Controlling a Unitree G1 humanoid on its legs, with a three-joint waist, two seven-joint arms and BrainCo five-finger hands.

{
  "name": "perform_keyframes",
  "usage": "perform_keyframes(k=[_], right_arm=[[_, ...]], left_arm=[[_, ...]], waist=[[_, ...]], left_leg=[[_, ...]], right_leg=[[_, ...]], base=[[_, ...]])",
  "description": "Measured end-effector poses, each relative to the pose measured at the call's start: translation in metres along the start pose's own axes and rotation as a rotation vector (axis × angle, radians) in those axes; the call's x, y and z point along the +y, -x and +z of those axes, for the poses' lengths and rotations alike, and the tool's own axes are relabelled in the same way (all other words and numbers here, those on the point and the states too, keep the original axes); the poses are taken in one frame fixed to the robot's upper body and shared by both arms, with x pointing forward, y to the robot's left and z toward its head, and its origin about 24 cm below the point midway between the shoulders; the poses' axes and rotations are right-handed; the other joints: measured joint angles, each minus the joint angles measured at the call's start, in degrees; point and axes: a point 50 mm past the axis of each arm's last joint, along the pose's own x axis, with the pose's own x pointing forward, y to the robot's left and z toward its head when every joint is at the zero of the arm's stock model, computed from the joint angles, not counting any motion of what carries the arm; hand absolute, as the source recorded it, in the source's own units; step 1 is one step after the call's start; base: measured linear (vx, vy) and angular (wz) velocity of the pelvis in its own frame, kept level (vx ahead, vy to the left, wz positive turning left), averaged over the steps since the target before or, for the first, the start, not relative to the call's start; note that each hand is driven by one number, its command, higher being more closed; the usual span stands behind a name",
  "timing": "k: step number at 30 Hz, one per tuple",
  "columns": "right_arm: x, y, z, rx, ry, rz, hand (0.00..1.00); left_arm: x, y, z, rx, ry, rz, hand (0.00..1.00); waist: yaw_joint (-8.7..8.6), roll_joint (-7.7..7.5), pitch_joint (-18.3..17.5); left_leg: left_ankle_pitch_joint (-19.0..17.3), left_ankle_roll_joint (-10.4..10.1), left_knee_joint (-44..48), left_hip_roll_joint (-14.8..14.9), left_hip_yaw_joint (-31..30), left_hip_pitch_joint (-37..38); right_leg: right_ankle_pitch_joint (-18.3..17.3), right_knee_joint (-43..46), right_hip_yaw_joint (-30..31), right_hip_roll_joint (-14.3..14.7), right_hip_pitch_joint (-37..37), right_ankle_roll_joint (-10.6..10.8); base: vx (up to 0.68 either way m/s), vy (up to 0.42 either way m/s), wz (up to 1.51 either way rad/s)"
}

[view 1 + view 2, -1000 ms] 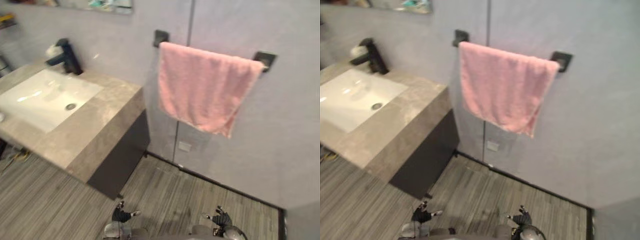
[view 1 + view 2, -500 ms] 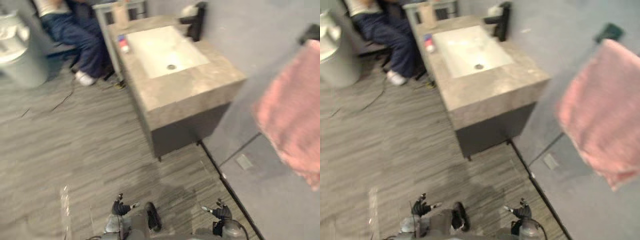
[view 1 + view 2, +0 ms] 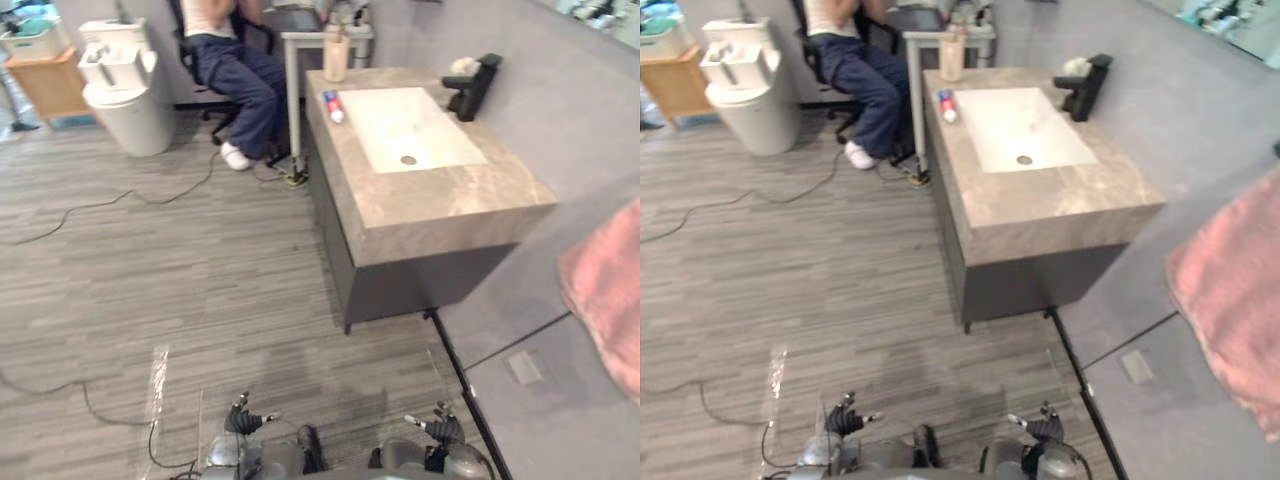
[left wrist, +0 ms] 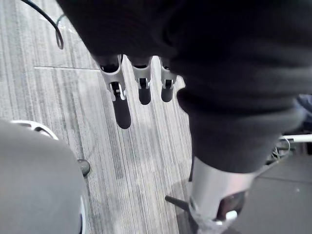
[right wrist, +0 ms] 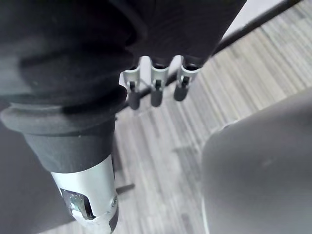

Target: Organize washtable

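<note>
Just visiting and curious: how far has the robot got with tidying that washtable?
Nothing looks done. In hand: nothing; the left hand and right hand hang low, fingers relaxed, apart from the washtable. Left: the small red-blue item and beige cup on its top.

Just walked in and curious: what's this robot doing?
Nothing is being handled yet. The robot stands on the floor short of the washtable, its left hand and right hand open and empty, low at its sides. A small tube lies on it beside the sink; a person sits beyond.
</note>
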Motion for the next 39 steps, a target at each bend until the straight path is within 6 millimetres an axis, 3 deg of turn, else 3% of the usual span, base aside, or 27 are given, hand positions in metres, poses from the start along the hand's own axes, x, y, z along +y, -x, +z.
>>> perform_keyframes(k=[1,4,6,10,13,14,17,18,19,20,21,22,24,30,34,35,37,39], right_arm=[[0.000,0.000,-0.003,0.011,0.002,0.002,0.00],[-0.006,-0.002,0.001,0.003,0.022,-0.009,0.00],[-0.008,-0.002,0.001,0.003,0.023,-0.013,0.00],[-0.009,0.000,-0.004,0.016,0.017,-0.019,0.00],[-0.003,0.001,-0.006,0.024,0.009,-0.010,0.00],[-0.002,0.001,-0.006,0.024,0.003,-0.017,0.00],[0.000,0.000,-0.002,0.016,-0.014,-0.021,0.00],[0.001,0.000,-0.003,0.020,-0.016,-0.020,0.00],[-0.002,-0.001,-0.005,0.031,-0.007,-0.024,0.00],[-0.004,-0.001,-0.008,0.046,-0.001,-0.029,0.00],[-0.009,0.000,-0.015,0.071,0.005,-0.038,0.00],[-0.010,-0.001,-0.015,0.078,0.010,-0.041,0.00],[-0.011,-0.002,-0.012,0.070,0.015,-0.039,0.00],[-0.008,-0.005,-0.011,0.083,0.031,-0.028,0.00],[-0.006,-0.006,-0.007,0.077,0.032,-0.019,0.00],[-0.005,-0.007,-0.001,0.050,0.023,-0.017,0.00],[-0.004,-0.008,0.003,0.033,0.023,-0.014,0.00],[-0.002,-0.009,0.006,0.024,0.021,-0.010,0.00]], left_arm=[[0.000,0.000,0.000,-0.001,0.010,0.005,0.00],[-0.009,0.005,-0.010,0.034,0.054,-0.001,0.00],[-0.010,0.006,-0.014,0.046,0.070,0.002,0.00],[-0.007,0.006,-0.013,0.042,0.056,0.005,0.00],[-0.004,0.003,-0.006,0.018,0.051,0.011,0.00],[-0.004,0.003,-0.006,0.018,0.050,0.012,0.00],[-0.002,0.003,-0.007,0.019,0.042,0.013,0.00],[0.000,0.004,-0.008,0.025,0.026,0.013,0.00],[-0.002,0.004,-0.011,0.038,0.012,0.002,0.00],[-0.003,0.004,-0.012,0.043,-0.001,-0.007,0.00],[-0.004,0.004,-0.013,0.046,-0.025,-0.018,0.00],[-0.007,0.004,-0.014,0.046,-0.050,-0.035,0.00],[-0.007,0.004,-0.015,0.050,-0.081,-0.044,0.00],[-0.004,0.004,-0.018,0.067,-0.087,-0.041,0.00],[0.002,0.003,-0.016,0.056,-0.074,-0.022,0.00],[0.003,0.002,-0.014,0.055,-0.063,-0.016,0.00],[0.008,0.002,-0.015,0.063,-0.061,-0.001,0.00],[0.010,0.001,-0.015,0.064,-0.053,0.008,0.00]], waist=[[-0.16,-0.41,-0.4],[0.28,2.08,-1.4],[0.17,2.71,-1.9],[0.00,2.70,-2.3],[0.15,1.86,-2.2],[0.21,1.82,-2.4],[0.21,1.28,-2.7],[-0.03,1.65,-2.9],[-0.06,1.27,-2.9],[-0.21,1.36,-2.9],[-0.35,1.85,-3.1],[-0.38,2.16,-3.2],[-1.53,2.36,-3.3],[-1.52,2.23,-3.1],[-1.55,0.58,-1.8],[-1.73,1.02,-0.2],[-2.63,1.92,0.5],[-2.79,1.38,0.9]], left_leg=[[1.3,0.4,-0.1,-0.5,0.2,0.0],[2.6,1.0,-0.7,0.0,0.3,0.2],[2.6,1.0,-0.5,0.5,0.3,0.2],[1.7,2.2,7.1,3.3,-0.3,-2.4],[1.3,2.2,16.9,5.7,0.5,-6.7],[0.9,0.8,18.1,6.1,0.8,-6.9],[1.5,-0.6,14.5,4.6,1.1,-6.1],[-2.4,-4.7,9.0,4.5,3.4,-4.0],[-3.5,-2.0,5.5,4.5,8.2,-1.9],[-2.0,-1.1,3.0,4.0,9.5,-0.2],[3.8,1.8,-2.7,2.2,9.4,1.9],[6.3,3.1,-7.1,0.7,8.3,3.1],[8.9,3.0,-11.5,-0.7,6.6,3.8],[10.9,2.6,-14.9,-1.9,5.3,4.9],[9.2,4.2,-15.3,-4.4,4.2,6.3],[9.1,4.5,-15.2,-4.3,2.8,7.8],[8.9,4.7,-14.6,-2.9,1.0,8.3],[8.8,4.5,-14.5,-1.5,0.0,9.1]], right_leg=[[1.9,-2.1,0.3,-0.4,0.3,-0.4],[1.7,-3.7,-1.2,-0.2,1.7,-0.3],[1.7,-4.9,-1.5,0.3,2.3,-0.3],[1.8,-6.6,-4.4,1.3,4.9,0.0],[1.7,-7.0,-7.4,1.5,7.1,0.0],[1.7,-7.6,-8.3,1.4,8.5,0.0],[1.8,-8.5,-9.8,0.4,9.0,0.2],[2.2,-9.1,-11.0,0.1,9.0,0.7],[2.6,-9.9,-11.5,-0.5,9.3,0.7],[3.1,-10.8,-11.6,-0.5,10.0,0.5],[3.1,-12.6,-11.5,-0.5,10.7,0.7],[3.2,-13.6,-11.7,-0.4,11.0,1.1],[3.5,-14.5,-12.7,-0.3,10.9,1.4],[3.6,-15.1,-12.5,0.3,10.9,1.4],[-0.7,-3.5,-12.0,-3.8,8.2,3.6],[0.3,7.4,-8.5,-4.5,3.7,2.1],[-1.8,11.1,-5.1,-2.7,0.3,0.7],[-2.5,11.4,-4.4,-0.9,-3.3,1.1]], base=[[0.10,-0.092,0.93],[0.10,-0.065,0.34],[0.10,-0.044,0.00],[0.12,-0.055,0.20],[0.12,-0.047,0.43],[0.07,-0.002,0.36],[0.01,0.015,0.26],[-0.05,0.050,0.44],[-0.02,0.038,0.47],[0.00,0.074,0.55],[-0.02,0.076,0.51],[-0.05,0.092,0.48],[-0.05,0.040,0.46],[0.01,-0.020,0.11],[0.06,-0.030,0.09],[0.08,-0.014,0.24],[0.09,-0.016,0.41],[0.13,-0.037,0.42]])
